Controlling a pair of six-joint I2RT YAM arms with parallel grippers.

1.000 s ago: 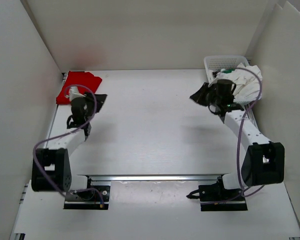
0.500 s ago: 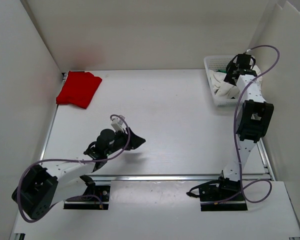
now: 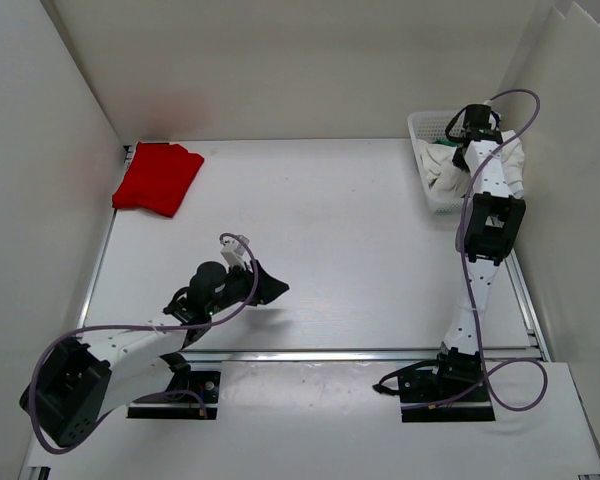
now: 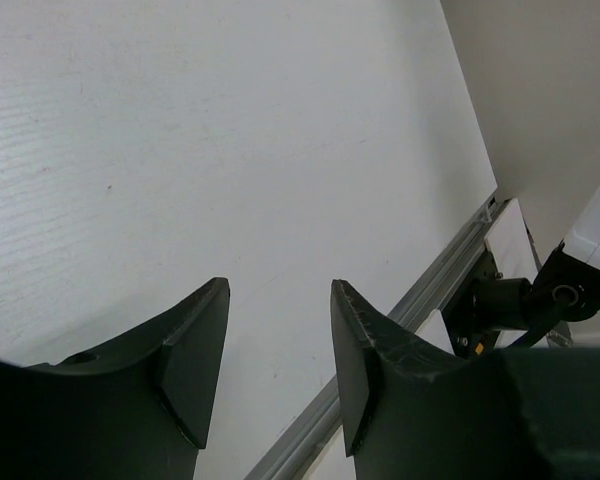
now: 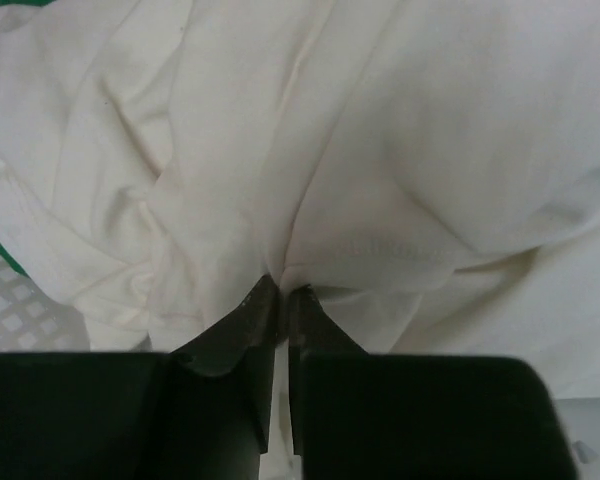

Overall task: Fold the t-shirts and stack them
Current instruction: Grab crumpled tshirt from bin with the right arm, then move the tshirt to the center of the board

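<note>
A folded red t-shirt lies at the back left corner of the table. The white t-shirt is crumpled in the mesh basket at the back right and fills the right wrist view. A sliver of green t-shirt shows beside it. My right gripper reaches down into the basket, and its jaws are shut on a fold of the white t-shirt. My left gripper hovers low over bare table at the front left, open with nothing between its fingers.
White walls close in the table on three sides. An aluminium rail runs along the near edge and shows in the left wrist view, next to the right arm's base. The basket's mesh lies beside the white cloth.
The left arm pulled back from the red t-shirt to the front of the table. The right arm swung down and into the basket, and its jaws closed on the white t-shirt.
</note>
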